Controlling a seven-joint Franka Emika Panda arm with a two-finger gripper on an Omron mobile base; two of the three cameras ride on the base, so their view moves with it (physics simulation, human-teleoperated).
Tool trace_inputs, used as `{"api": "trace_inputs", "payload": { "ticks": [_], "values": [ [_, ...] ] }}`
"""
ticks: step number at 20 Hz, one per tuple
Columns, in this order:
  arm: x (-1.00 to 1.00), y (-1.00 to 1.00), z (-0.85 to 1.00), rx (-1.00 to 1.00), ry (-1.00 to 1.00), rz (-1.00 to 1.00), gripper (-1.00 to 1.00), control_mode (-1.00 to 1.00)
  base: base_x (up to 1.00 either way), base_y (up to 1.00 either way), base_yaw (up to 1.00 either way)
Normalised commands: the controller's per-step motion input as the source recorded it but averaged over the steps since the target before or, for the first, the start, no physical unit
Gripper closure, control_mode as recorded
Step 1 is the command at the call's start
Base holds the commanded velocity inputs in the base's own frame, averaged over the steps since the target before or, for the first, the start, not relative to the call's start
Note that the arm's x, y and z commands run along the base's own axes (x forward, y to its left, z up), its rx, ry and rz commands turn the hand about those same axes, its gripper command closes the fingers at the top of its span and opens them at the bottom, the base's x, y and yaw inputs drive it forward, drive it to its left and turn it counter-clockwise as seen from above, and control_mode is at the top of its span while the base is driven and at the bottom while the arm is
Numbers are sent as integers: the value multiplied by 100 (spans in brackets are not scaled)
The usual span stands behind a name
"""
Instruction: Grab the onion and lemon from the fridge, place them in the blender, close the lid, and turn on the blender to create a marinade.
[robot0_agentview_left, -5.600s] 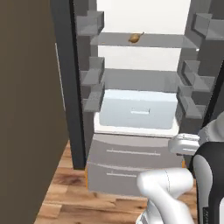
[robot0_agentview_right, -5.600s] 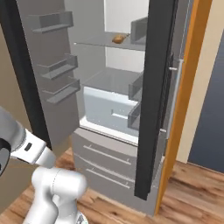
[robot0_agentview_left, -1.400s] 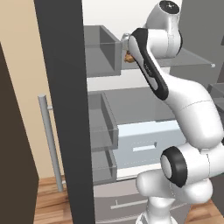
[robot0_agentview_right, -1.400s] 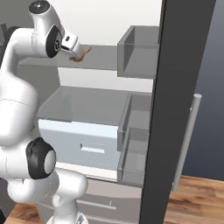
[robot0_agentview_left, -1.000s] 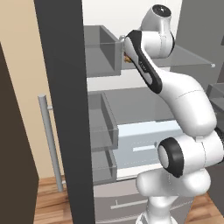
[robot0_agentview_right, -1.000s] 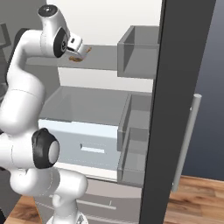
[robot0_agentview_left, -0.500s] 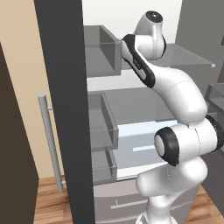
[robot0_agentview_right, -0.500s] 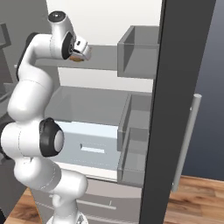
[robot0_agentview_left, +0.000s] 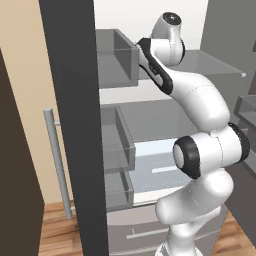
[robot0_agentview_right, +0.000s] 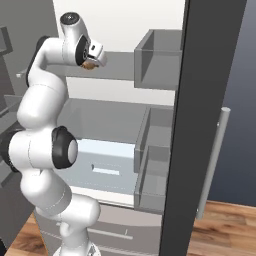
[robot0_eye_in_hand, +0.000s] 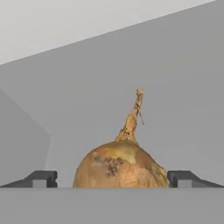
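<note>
Reaching into the fridge (robot0_agentview_right: 210, 75), the gripper (robot0_eye_in_hand: 113, 178) has its jaws spread wide, one dark fingertip (robot0_eye_in_hand: 41, 178) at lower left of the hand view and the other at lower right. Between them, low in the centre of that frame, sits the onion (robot0_eye_in_hand: 120, 168), its dry stem pointing up and slightly right; a narrow gap shows on the left only, while the right fingertip meets its edge in view. The onion rests on a grey shelf (robot0_eye_in_hand: 144, 70). In the right base view the gripper (robot0_agentview_right: 92, 59) sits upper left with a brown patch of onion (robot0_agentview_right: 88, 65) just beneath it.
</note>
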Motion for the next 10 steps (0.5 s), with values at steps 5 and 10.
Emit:
{"api": "trace_inputs", "payload": {
  "ticks": [5, 10],
  "values": [
    [0, 0, -26, 0, 0, 0, 100, -100, 0, 0, 0],
    [2, 0, -22, 0, 0, 0, 100, -100, 0, 0, 0]
  ]
}}
